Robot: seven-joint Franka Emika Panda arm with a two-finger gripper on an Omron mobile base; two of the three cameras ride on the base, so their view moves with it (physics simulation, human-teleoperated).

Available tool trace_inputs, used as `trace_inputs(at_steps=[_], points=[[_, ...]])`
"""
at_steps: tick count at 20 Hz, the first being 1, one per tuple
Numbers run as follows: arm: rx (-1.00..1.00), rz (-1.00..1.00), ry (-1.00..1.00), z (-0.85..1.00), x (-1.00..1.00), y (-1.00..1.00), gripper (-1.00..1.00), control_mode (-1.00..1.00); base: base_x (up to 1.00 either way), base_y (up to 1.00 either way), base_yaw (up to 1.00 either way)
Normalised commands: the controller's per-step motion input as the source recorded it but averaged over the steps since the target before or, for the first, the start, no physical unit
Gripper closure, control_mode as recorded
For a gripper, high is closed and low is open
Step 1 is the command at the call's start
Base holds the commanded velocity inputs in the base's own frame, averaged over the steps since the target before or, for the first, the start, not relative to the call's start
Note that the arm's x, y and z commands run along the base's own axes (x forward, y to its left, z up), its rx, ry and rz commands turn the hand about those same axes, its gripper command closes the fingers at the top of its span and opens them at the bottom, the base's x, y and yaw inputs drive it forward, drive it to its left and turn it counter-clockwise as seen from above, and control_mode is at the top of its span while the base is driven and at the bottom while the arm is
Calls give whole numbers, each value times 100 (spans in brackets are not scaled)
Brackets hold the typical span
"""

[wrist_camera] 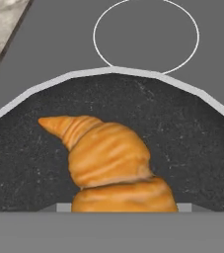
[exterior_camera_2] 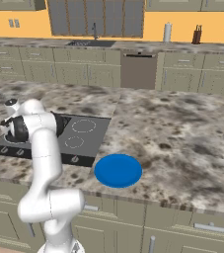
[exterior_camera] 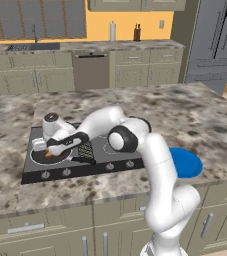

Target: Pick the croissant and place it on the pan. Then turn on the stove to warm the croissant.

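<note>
**Croissant over the pan**

We see our pincer (exterior_camera: 51, 151) low over the pan (wrist_camera: 29, 163) on the stove (exterior_camera: 112, 147), left side of the bench (exterior_camera: 185, 115). The croissant (wrist_camera: 111, 165) sits between the jaws; we cannot tell if gripped.

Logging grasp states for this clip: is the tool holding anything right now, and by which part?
Cannot be told for sure. In the hand view the croissant lies over the pan, right at the tool, whose fingertips are hidden, so a grip on its near end is unconfirmed.
</note>
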Motion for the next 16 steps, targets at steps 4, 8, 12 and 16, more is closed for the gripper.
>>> trace_inputs(at_steps=[4,8,12,16], points=[[0,-1,0,-15,21,9,-100,-100,0,0,0],[0,-4,0,0,4,0,-100,-100,0,0,0],[0,-3,0,1,0,-2,-100,-100,0,0,0],[0,-5,2,31,-6,-6,-100,-100,0,0,0]])
